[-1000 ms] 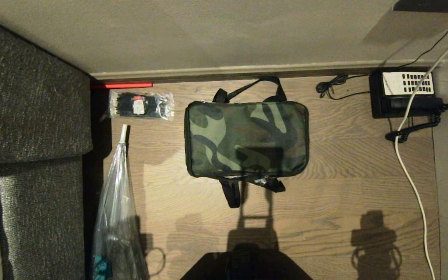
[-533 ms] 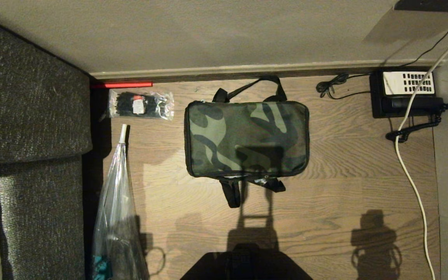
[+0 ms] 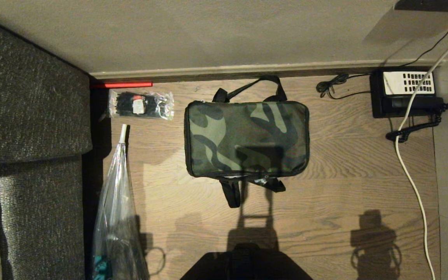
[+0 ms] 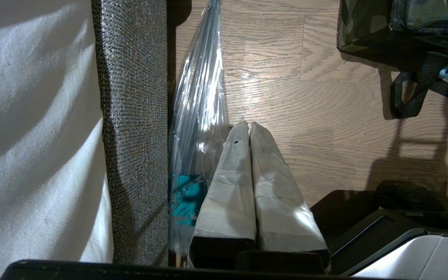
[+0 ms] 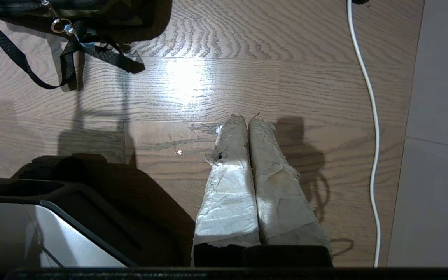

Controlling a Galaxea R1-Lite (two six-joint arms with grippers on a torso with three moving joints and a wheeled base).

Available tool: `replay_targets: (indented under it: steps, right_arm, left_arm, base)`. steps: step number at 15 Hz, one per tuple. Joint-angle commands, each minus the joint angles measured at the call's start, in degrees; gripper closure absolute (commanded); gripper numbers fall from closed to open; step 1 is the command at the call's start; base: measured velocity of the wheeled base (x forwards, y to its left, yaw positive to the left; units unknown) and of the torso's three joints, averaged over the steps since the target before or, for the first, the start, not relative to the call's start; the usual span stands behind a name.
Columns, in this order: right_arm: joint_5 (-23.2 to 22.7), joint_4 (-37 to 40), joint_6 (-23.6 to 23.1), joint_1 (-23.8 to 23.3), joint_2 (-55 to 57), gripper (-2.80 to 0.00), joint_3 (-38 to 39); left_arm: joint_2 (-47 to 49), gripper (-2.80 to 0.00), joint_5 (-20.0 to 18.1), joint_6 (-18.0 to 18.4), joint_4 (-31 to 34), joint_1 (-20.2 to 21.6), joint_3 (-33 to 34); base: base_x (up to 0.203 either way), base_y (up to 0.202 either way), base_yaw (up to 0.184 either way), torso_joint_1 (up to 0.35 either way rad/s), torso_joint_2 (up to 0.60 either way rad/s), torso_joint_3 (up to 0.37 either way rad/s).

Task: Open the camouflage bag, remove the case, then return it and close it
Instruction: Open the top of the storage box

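The camouflage bag [image 3: 246, 139] lies flat and zipped shut on the wooden floor in the middle of the head view, black straps trailing at its near and far sides. The case is hidden. Neither gripper shows in the head view. In the left wrist view my left gripper [image 4: 246, 125] hangs shut and empty above the floor, with a corner of the camouflage bag [image 4: 368, 27] off to one side. My right gripper [image 5: 246, 118] is also shut and empty over bare floor, and the bag's zipper pull ring [image 5: 57, 26] and straps [image 5: 33, 62] lie some way off from it.
A grey sofa [image 3: 29, 116] borders the left side. A clear plastic umbrella [image 3: 117, 217] lies beside it, and a small clear packet of black ties [image 3: 141, 104] lies near the wall. A black telephone [image 3: 405, 93] with cords and a white cable [image 3: 410, 171] sit at the right.
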State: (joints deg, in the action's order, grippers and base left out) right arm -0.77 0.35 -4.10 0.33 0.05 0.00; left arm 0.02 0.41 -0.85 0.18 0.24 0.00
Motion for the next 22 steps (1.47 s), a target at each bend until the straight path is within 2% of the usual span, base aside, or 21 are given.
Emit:
replay_targets:
  steps: [1,4,5,9,11,12,15,17,19,22]
  right_arm:
    - [0.12,0.14,0.09,0.02,-0.22,0.00,0.00]
    - [-1.50,0.57,1.50,0.02,-0.22,0.00,-3.38]
    - [-3.09,4.52,1.93,0.02,-0.22,0.00,-7.90]
    - [-9.65,31.39,6.02,0.02,-0.22,0.00,-37.10]
    - [-14.13,40.73,7.77,0.02,0.17,0.00,-41.12]
    - [-15.32,41.51,8.18,-0.01,2.09,0.00,-40.69]
    - [-15.57,40.51,11.28,-0.01,18.60,0.00,-40.06]
    - [-15.52,36.65,11.89,-0.03,31.68,0.00,-36.63]
    - [-14.99,25.22,12.12,0.19,42.79,0.00,-29.23]
    - [-13.46,13.10,12.14,3.94,56.97,0.00,-25.87]
  left_arm:
    - [-0.02,0.00,0.02,-0.03,-0.01,0.02,0.18]
    - [-0.02,0.00,0.02,-0.03,-0.01,0.02,0.18]
    - [-0.02,0.00,0.02,-0.03,-0.01,0.02,0.18]
    - [-0.02,0.00,0.02,-0.03,-0.01,0.02,0.18]
    - [-0.02,0.00,0.02,-0.03,-0.01,0.02,0.18]
    - [-0.02,0.00,0.02,-0.03,-0.01,0.02,0.18]
    - [-0.02,0.00,0.02,-0.03,-0.01,0.02,0.18]
    - [-0.02,0.00,0.02,-0.03,-0.01,0.02,0.18]
    - [-0.02,0.00,0.02,-0.03,-0.01,0.02,0.18]
    - [-0.02,0.00,0.02,-0.03,-0.01,0.02,0.18]
  base:
    - [0.000,0.000,0.000,0.000,0.00,0.000]
    - [0.000,0.000,0.000,0.000,0.00,0.000]
    - [0.000,0.000,0.000,0.000,0.00,0.000]
    - [0.000,0.000,0.000,0.000,0.00,0.000]
    - [0.000,0.000,0.000,0.000,0.00,0.000]
    - [0.000,0.000,0.000,0.000,0.00,0.000]
    - [0.000,0.000,0.000,0.000,0.00,0.000]
    - [0.000,0.000,0.000,0.000,0.00,0.000]
    - [0.000,0.000,0.000,0.000,0.00,0.000]
    - [0.000,0.000,0.000,0.000,0.00,0.000]
